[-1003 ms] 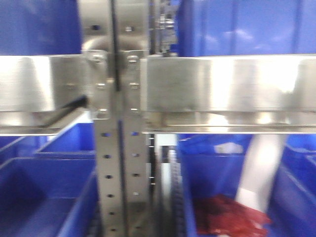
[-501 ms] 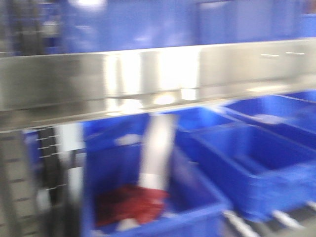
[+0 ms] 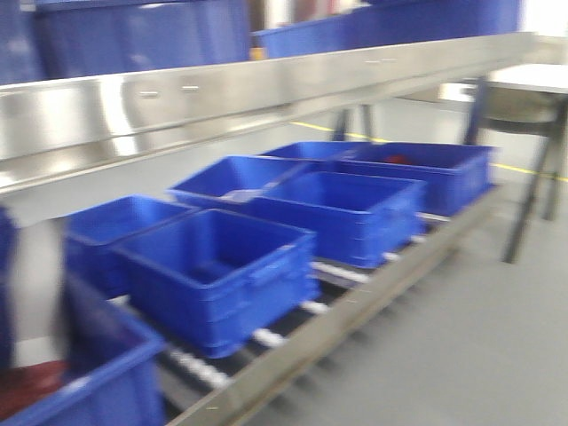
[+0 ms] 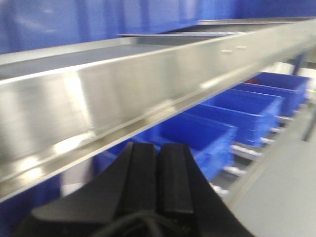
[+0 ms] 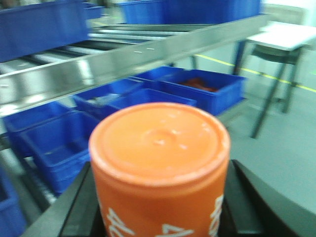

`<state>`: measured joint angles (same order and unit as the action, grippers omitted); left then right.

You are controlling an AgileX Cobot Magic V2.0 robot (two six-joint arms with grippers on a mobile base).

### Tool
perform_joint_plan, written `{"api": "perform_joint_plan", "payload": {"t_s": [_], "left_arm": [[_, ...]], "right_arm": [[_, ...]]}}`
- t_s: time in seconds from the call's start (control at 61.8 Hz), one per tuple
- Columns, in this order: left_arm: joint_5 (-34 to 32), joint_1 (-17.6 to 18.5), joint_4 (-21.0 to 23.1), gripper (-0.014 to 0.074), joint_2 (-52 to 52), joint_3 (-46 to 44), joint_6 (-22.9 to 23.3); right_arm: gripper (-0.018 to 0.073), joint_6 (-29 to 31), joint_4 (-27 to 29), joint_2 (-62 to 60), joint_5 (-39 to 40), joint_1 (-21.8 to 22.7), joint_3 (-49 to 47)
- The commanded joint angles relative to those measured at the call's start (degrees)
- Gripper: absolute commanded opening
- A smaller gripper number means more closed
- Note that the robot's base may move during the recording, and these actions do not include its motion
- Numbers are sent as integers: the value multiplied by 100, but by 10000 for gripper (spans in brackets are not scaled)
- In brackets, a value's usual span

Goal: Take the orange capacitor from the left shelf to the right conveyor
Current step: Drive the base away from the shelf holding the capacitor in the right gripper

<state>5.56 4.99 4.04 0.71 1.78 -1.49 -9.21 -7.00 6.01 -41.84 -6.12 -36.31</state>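
The orange capacitor, an orange can with white print on its side, fills the right wrist view, clamped between the black fingers of my right gripper. My left gripper is shut, its two black pads pressed together with nothing between them, pointing under a steel beam of the left shelf. That shelf runs across the front view as a shiny beam, and its beam crosses the right wrist view too. The right conveyor is out of view. Neither gripper shows in the front view.
Several blue bins sit on the shelf's lower roller level. One bin at the lower left holds something red. More bins stand on the level above. A grey-topped table on dark legs stands at the far right on a grey floor.
The front view has swung to the right: the shelf's upright post and the red-filled bin slid off to the left, and the row of bins, the floor and the table came into view.
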Motion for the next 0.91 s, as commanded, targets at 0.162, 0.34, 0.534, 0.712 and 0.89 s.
{"api": "perform_joint_plan", "payload": {"t_s": [0.162, 0.34, 0.534, 0.712, 0.89], "left_arm": [[-487, 23, 20, -127, 74, -26, 9], [-487, 23, 20, -127, 74, -26, 9], [-487, 23, 20, -127, 74, -26, 9], [-487, 23, 20, -127, 74, -26, 9], [-487, 23, 20, -127, 74, -26, 9]], "right_arm": [[146, 20, -28, 94, 499, -7, -184], [146, 20, -28, 94, 499, -7, -184], [146, 20, -28, 94, 499, -7, -184], [146, 20, -28, 94, 499, -7, -184], [146, 20, -28, 94, 499, -7, -184]]}}
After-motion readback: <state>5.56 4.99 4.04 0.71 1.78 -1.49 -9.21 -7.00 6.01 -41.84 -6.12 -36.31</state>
